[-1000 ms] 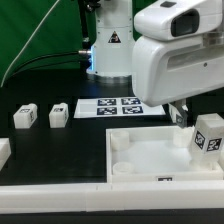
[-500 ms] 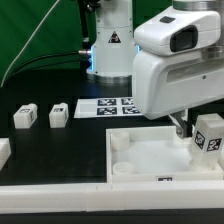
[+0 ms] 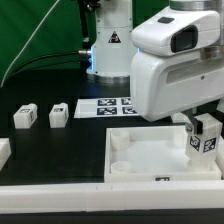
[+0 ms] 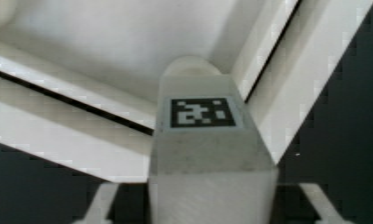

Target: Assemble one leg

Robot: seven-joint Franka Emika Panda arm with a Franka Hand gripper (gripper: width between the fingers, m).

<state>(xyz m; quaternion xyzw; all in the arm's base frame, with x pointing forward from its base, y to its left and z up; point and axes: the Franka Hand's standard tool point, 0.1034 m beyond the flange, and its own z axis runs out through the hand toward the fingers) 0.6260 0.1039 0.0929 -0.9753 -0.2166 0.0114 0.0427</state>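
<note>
Jaws clamp the leg point(image 3: 207, 135) (tag facing the exterior camera), upright at 3 o'clock of the panel point(image 3: 150, 158).

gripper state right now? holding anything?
Gripper: closed on the small white stubby plastic leg with a black-and-white square tag.

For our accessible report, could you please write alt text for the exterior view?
The end effector grips the tagged white leg over the square panel at the exterior view's right. Two small blocks and the marker board lie beyond.
</note>
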